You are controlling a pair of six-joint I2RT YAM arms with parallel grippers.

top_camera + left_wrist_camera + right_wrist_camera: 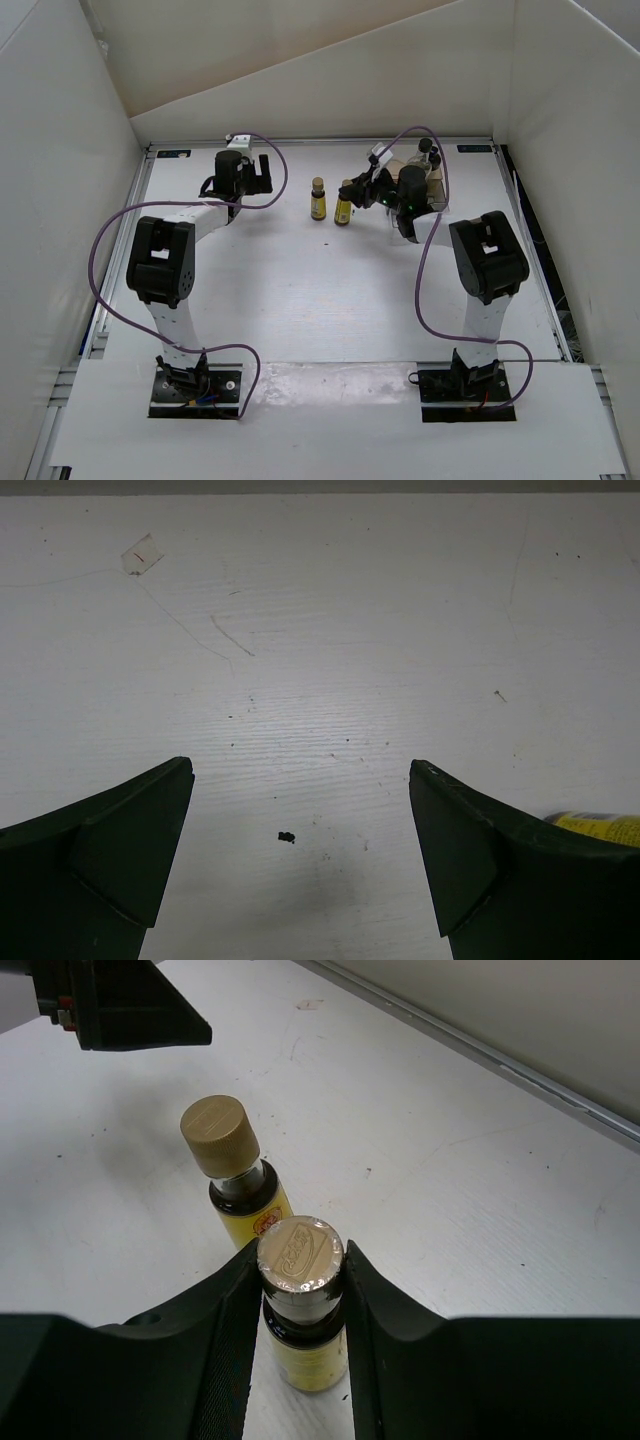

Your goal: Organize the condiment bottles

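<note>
The left tool (243, 176) sits near the far left part of the bench (300, 300). Its two fingers are wide apart, with nothing between them but bare bench.

Next, near the middle of the far edge, the first bottle (318, 199) stands straight up on its own. It has a yellow label and its tan cap points at the ceiling. Just beside it on the right stands the second bottle (305, 1360), also yellow, also straight up with its shiny cap on top.

The right tool (300, 1255) has closed on the second bottle. One finger presses each side of its neck, just under the cap.

The bench is white and flat, with thin scratches, a dark crumb (287, 836) and a small bit of clear tape (141, 554). Plain white walls (60, 150) stand close around it.
</note>
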